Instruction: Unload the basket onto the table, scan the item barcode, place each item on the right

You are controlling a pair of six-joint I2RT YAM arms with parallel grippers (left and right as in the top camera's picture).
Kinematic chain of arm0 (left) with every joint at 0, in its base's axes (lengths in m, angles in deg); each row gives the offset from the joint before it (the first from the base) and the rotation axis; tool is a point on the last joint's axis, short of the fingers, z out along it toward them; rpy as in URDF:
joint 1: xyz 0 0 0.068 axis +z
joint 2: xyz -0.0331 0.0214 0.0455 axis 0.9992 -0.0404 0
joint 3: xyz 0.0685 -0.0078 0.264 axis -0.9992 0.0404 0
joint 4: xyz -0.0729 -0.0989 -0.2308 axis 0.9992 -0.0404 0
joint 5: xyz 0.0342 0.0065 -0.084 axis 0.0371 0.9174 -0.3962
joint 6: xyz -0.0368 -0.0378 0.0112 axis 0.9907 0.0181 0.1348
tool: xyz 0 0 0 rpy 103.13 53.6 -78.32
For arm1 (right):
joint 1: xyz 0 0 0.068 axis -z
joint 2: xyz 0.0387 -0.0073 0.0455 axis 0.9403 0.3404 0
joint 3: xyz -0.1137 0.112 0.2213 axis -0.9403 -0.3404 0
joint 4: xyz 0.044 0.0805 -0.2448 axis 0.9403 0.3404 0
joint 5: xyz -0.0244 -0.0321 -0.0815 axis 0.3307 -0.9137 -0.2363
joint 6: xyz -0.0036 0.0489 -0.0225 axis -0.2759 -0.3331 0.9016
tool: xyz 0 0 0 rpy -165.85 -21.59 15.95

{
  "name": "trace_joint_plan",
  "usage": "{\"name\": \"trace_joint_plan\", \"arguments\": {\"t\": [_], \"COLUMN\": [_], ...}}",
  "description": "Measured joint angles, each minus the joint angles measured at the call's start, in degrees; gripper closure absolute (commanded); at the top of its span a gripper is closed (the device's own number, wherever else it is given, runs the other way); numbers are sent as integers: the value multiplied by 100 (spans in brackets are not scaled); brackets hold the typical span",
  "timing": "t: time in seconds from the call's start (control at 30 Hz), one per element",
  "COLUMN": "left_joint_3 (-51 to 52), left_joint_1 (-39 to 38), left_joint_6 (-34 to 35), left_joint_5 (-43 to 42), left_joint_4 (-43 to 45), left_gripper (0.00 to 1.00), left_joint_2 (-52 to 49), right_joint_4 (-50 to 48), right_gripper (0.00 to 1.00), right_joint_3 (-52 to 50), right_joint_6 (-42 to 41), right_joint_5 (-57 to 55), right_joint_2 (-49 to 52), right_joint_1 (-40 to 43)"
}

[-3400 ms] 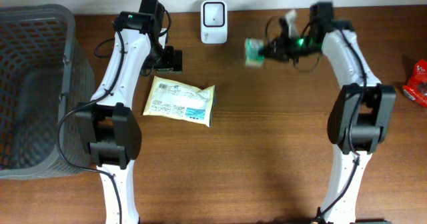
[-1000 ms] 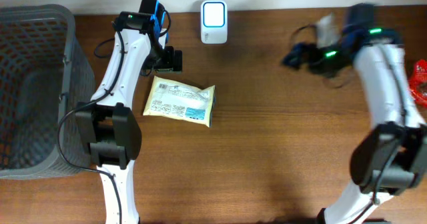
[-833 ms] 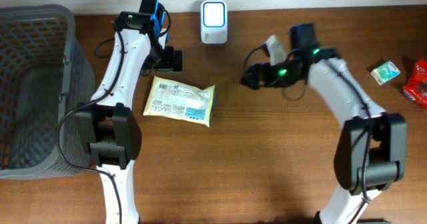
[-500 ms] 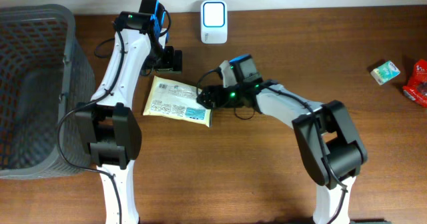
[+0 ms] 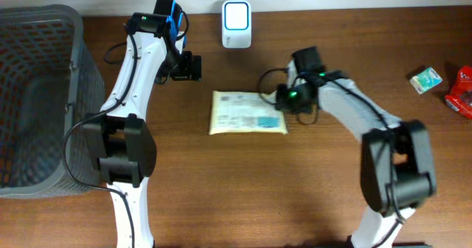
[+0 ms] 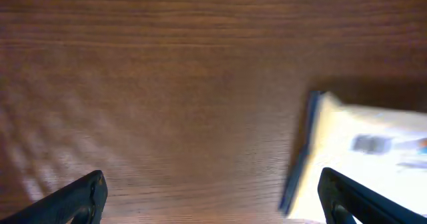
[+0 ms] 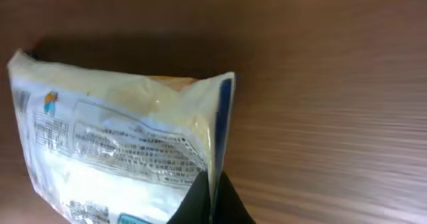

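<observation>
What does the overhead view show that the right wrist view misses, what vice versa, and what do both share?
Only overhead: the basket, the scanner, the left gripper and a small green box. Only right wrist: the fine print on the packet and its blue-edged seam, close up. Both: the packet, the right gripper shut on its edge, and the wooden table.

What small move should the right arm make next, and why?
Probably lift the packet and carry it up toward the scanner. The right pincer is shut on the packet's sealed edge, and the packet sits apart from the scanner, not yet at its window.
</observation>
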Motion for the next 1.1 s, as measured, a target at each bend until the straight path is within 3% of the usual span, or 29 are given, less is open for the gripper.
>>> {"name": "trace_joint_plan", "arguments": {"t": [0.27, 0.4, 0.6, 0.77, 0.93, 0.97, 1.03, 1.1], "left_joint_3": [0, 0, 0, 0, 0, 0, 0, 0], "left_joint_1": [0, 0, 0, 0, 0, -2, 0, 0], "left_joint_6": [0, 0, 0, 0, 0, 0, 0, 0], "left_joint_5": [-2, -2, -2, -2, -2, -2, -2, -2], "left_joint_4": [2, 2, 2, 4, 4, 4, 2, 2], "left_gripper": [1, 1, 1, 1, 1, 1, 1, 1], "left_joint_2": [0, 0, 0, 0, 0, 0, 0, 0], "right_joint_4": [850, 1700, 2083, 1753, 839, 632, 382, 380], "right_gripper": [96, 96, 96, 96, 95, 85, 40, 32], "right_joint_3": [162, 990, 1174, 1176, 1180, 1180, 1180, 1213], "right_joint_6": [234, 227, 234, 238, 234, 205, 57, -61], "right_joint_5": [-1097, -2841, -4728, -4118, -2135, -1834, -1316, -946], "right_joint_2": [-769, -1609, -1770, -1008, -197, -153, -111, -109], "right_joint_1": [-17, -17, -17, -26, -525, -697, -973, -1189]}}
